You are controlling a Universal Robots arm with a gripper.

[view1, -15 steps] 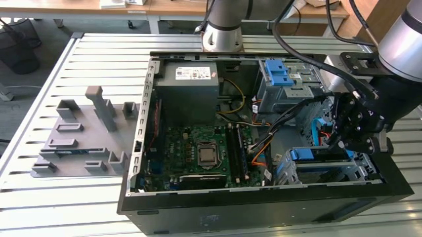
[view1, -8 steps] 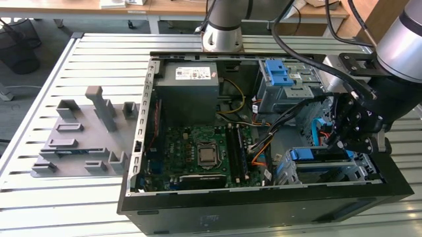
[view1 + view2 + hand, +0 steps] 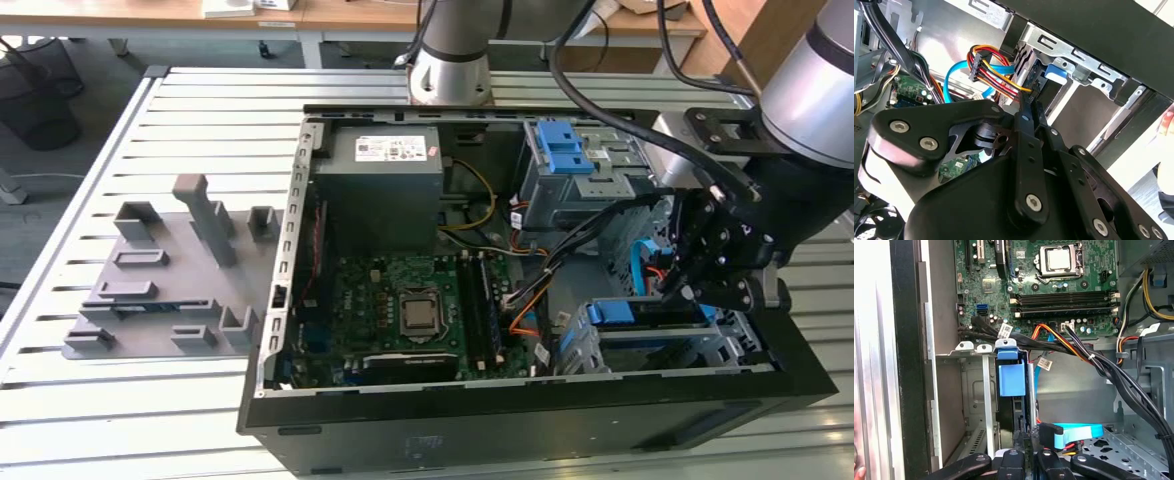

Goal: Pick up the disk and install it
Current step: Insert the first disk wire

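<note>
The gripper (image 3: 717,262) hangs over the drive cage (image 3: 667,335) at the computer case's (image 3: 534,420) front corner, its jaws together on the disk's (image 3: 1014,390) edge, holding it upright because the cage takes it edge-first between its metal walls.

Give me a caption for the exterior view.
Robot hand reaches into an open computer case, at its blue-railed drive bay.
</note>
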